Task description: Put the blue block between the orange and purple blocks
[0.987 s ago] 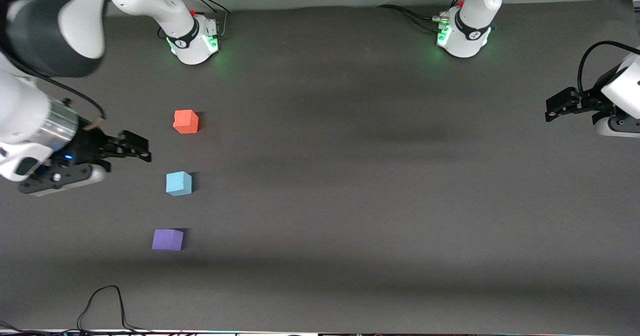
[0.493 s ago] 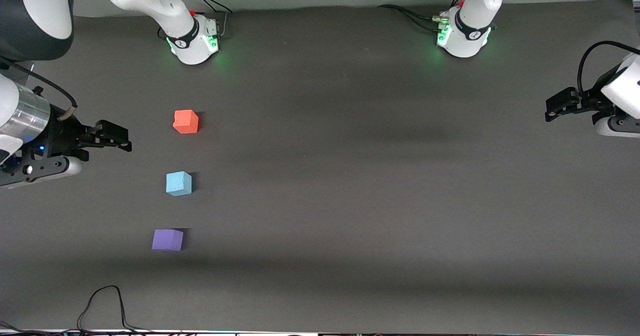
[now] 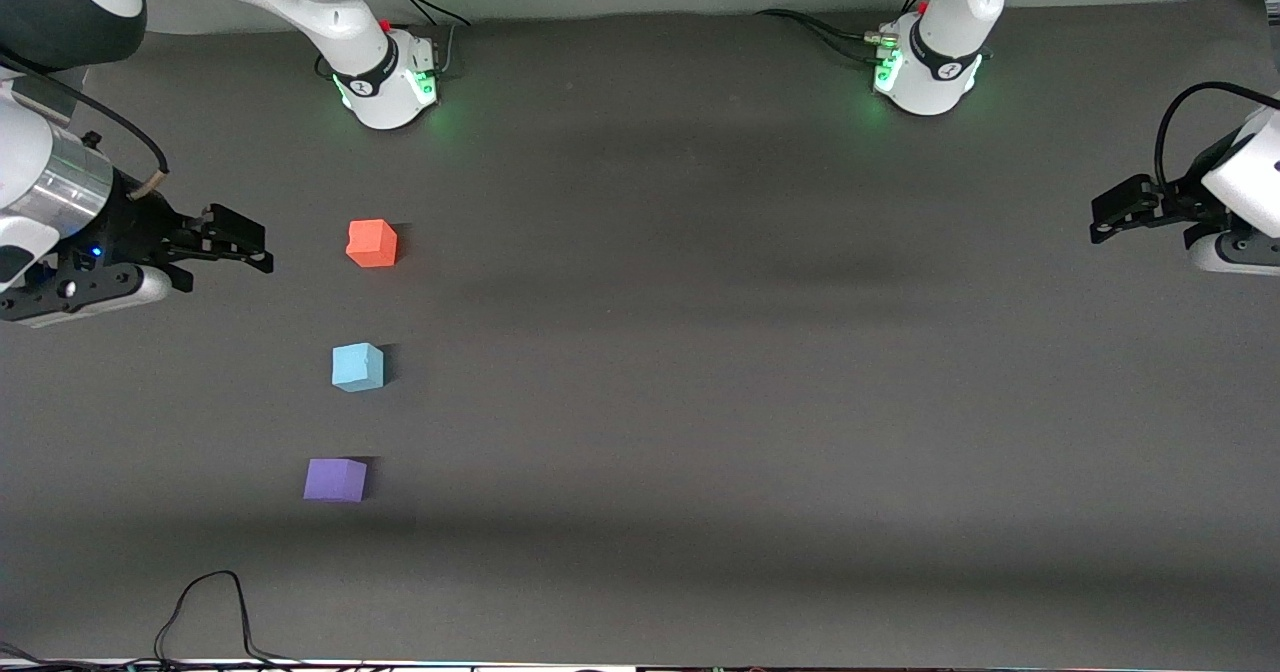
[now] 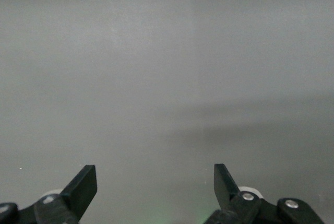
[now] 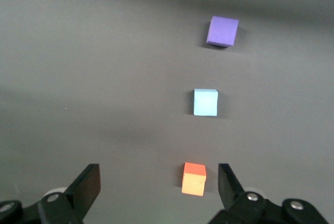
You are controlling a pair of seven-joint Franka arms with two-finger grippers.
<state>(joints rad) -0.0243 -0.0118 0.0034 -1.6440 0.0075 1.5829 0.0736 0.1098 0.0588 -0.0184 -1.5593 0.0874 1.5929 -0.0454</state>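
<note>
Currently I see the blue block (image 3: 357,367) lying on the surface between orange (image 3: 372,243) and purple (image 3: 335,480), near the right arm's edge. Right end effector (image 3: 255,249) hangs wide and empty beside orange, the nearer one; left end effector (image 3: 1100,224) waits wide at the left arm's edge.

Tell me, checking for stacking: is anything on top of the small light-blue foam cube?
Nothing: the small light-blue foam cube has a bare top, also in the right wrist view. Its underside is hidden against the dark table.
</note>
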